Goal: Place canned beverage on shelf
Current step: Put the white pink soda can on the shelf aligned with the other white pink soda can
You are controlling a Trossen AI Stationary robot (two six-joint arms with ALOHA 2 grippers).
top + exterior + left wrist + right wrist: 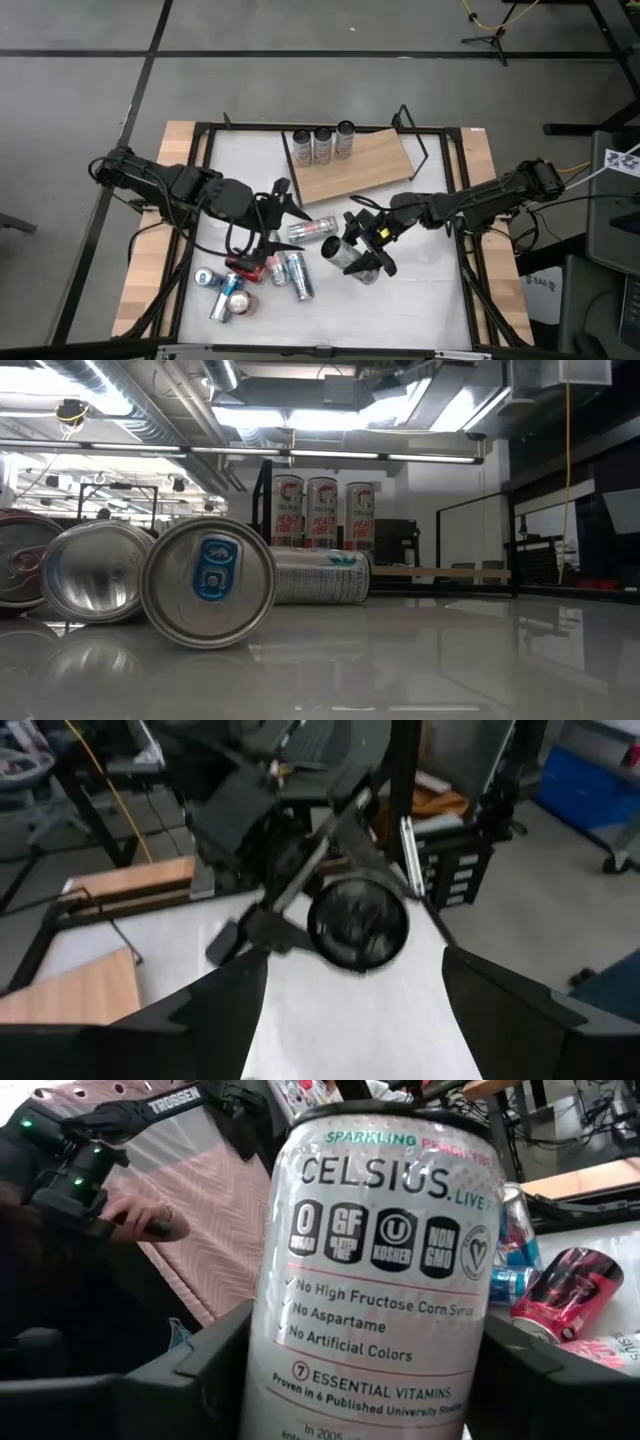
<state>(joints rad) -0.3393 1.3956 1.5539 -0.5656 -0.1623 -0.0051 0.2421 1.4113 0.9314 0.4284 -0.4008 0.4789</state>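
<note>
The right gripper (362, 252) is clamped on a can (375, 1270) lifted over mid-table, the shelf (355, 165) just beyond it toward the far edge, while the left gripper (275, 215) waits open nearby.

Some cans are bare shiny metal on the ends, and the one between the right gripper's fingers (375, 1270) has a smooth glossy printed wall. Shelf (360, 165) is matt light wood with thin black metal wire. Tabletop (450, 660) is glossy white and mirrors the cans; gripper fingers (215, 1015) look like matt black plastic.
</note>
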